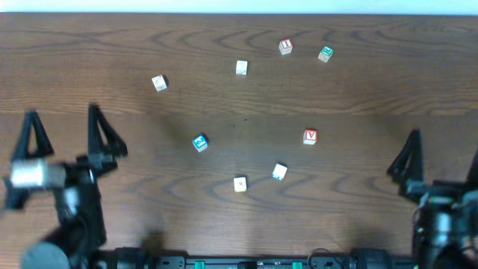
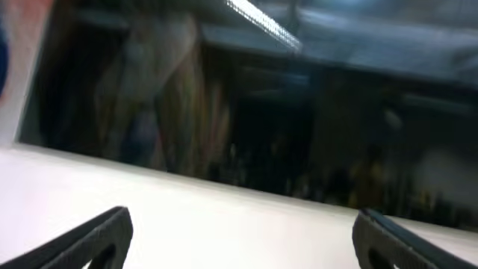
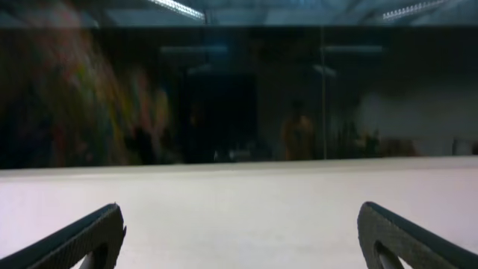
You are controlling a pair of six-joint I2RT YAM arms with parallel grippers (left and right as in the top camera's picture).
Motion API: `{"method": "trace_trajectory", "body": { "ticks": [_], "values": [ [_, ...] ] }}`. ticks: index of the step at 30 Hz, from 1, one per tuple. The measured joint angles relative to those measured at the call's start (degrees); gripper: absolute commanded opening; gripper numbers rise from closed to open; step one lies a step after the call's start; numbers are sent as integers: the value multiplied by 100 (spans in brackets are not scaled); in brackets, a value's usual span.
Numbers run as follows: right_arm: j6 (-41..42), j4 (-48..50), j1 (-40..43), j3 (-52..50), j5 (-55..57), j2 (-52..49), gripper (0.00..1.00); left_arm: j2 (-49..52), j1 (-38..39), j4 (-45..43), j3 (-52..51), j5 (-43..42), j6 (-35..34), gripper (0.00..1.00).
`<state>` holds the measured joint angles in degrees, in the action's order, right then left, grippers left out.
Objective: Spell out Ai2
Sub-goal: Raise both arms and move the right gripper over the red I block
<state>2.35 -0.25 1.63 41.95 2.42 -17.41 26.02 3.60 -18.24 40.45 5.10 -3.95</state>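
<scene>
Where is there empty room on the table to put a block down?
The table is bare between the red A cube and the right gripper, and from the blue-marked cube toward the left gripper. Crowded: the red-marked cube beside the green-marked cube.

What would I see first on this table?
Little wooden cubes lie scattered over the brown table. The blue-marked cube near the middle, the red-marked cube right of it and the far green-marked cube stand out. The left gripper and right gripper sit open at the near corners.
</scene>
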Motion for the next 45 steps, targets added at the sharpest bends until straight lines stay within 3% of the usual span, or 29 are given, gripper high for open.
{"method": "trace_trajectory", "body": {
  "ticks": [12,19,24,30,45],
  "values": [
    [0,-3029,0,4944,422,-4203,99,4511,0,4548,6048,-404,452,95],
    [125,-5403,0,6983,466,-6339,99,6426,0,6356,8255,-437,868,96],
    [605,-6837,0,7442,448,-7532,99,7514,0,7836,8730,-581,846,95],
    [820,-8111,0,7447,175,-8247,99,8404,2,9346,8730,-1246,837,95],
    [833,-8658,0,7257,-610,-9114,99,9311,7,10227,8732,-2203,671,95]
  ]
}}
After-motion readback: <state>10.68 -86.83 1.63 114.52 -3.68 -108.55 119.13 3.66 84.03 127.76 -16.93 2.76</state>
